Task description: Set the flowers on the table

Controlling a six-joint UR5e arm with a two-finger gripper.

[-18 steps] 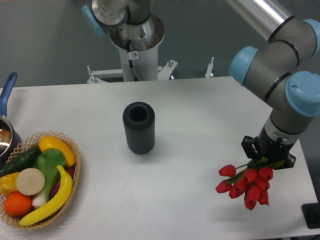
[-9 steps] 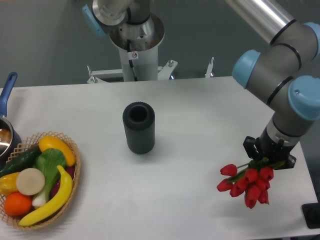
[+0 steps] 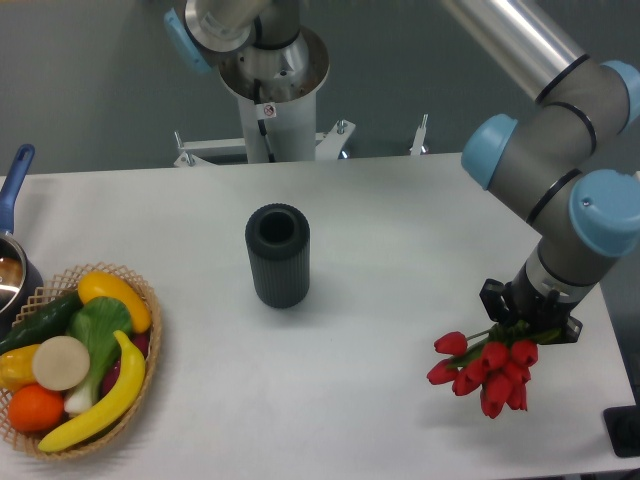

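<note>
The flowers (image 3: pixel 484 370), a bunch of red tulips with green stems, hang head-down and tilted to the left over the right side of the white table (image 3: pixel 380 240). My gripper (image 3: pixel 527 322) is shut on their stems, just above the blooms. The fingers are mostly hidden behind the black gripper body and the leaves. The tulip heads are close over the tabletop, and I cannot tell whether they touch it.
A dark ribbed vase (image 3: pixel 278 255) stands upright at the table's middle. A wicker basket (image 3: pixel 75 355) of fruit and vegetables sits at the front left, with a blue-handled pot (image 3: pixel 12 250) behind it. The arm's base column (image 3: pixel 270 90) stands behind the table.
My gripper and the flowers have shifted slightly left and down toward the tabletop. Nothing else has moved.
</note>
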